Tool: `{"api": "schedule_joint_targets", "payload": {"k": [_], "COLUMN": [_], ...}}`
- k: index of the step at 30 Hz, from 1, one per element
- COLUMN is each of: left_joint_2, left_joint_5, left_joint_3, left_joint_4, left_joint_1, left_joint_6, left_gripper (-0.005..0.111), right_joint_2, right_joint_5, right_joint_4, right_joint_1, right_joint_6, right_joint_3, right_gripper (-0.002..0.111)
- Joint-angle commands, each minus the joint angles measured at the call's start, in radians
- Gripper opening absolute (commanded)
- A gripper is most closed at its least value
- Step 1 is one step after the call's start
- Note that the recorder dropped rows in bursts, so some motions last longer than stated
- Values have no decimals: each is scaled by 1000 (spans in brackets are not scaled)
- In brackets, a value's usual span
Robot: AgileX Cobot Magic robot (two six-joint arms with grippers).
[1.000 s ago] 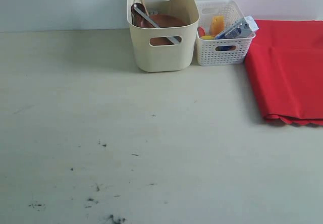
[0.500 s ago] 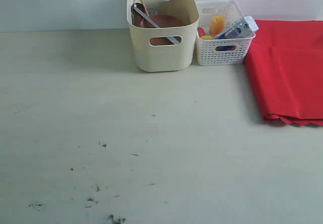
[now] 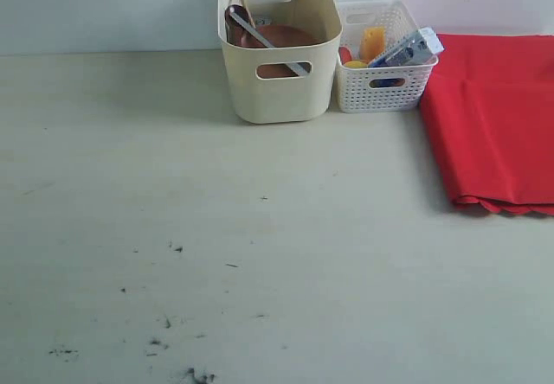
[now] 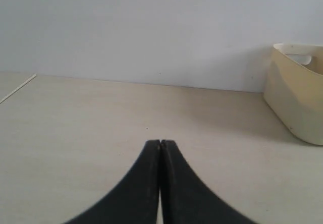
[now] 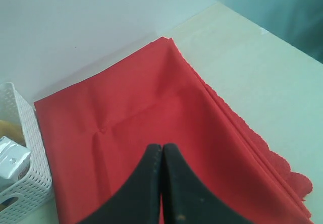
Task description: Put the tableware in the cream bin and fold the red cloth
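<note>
The cream bin (image 3: 279,90) stands at the back of the table with the brown wooden plate (image 3: 281,38), a metal knife (image 3: 268,42) and a dark spoon (image 3: 234,16) inside it. One corner of the cream bin (image 4: 298,98) shows in the left wrist view. The red cloth (image 3: 498,116) lies folded in layers at the right, its scalloped edge toward the front. In the right wrist view my right gripper (image 5: 162,146) hangs shut and empty above the red cloth (image 5: 131,128). My left gripper (image 4: 160,142) is shut and empty over bare table. Neither arm appears in the exterior view.
A white lattice basket (image 3: 385,86) with a milk carton (image 3: 407,51) and food items stands between the bin and the cloth; its corner (image 5: 22,148) shows in the right wrist view. A wall runs behind the table. Dark specks (image 3: 173,323) mark the front left.
</note>
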Motion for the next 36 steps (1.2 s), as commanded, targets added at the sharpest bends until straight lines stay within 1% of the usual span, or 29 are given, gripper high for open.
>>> {"api": "schedule_joint_targets", "payload": {"k": [1,2,5,7,11,36], "left_joint_2": [-5,-5,-5,-5,-5,-5], "left_joint_5": [9,9,9,23,37,42], "left_joint_3": [3,3,3,3,3,3], "left_joint_4": [13,20,22,22,22,22], "left_joint_1": [7,28,50,50,21,22], "left_joint_6": [-7,-7,-7,-8,-4,-4], "left_gripper": [3,3,3,3,3,3], "right_joint_2": [-6,-6,-6,-6,-6,-6], "right_joint_5": [-6,-6,-6,-6,-8,-8], "right_joint_4": [-1,-1,-1,-1,-1,-1], "right_joint_1": [3,3,3,3,3,3], "right_joint_6": [2,2,2,2,1,1], "right_joint_3": [2,2,2,2,2,2], "right_gripper": [0,0,0,0,0,0]}}
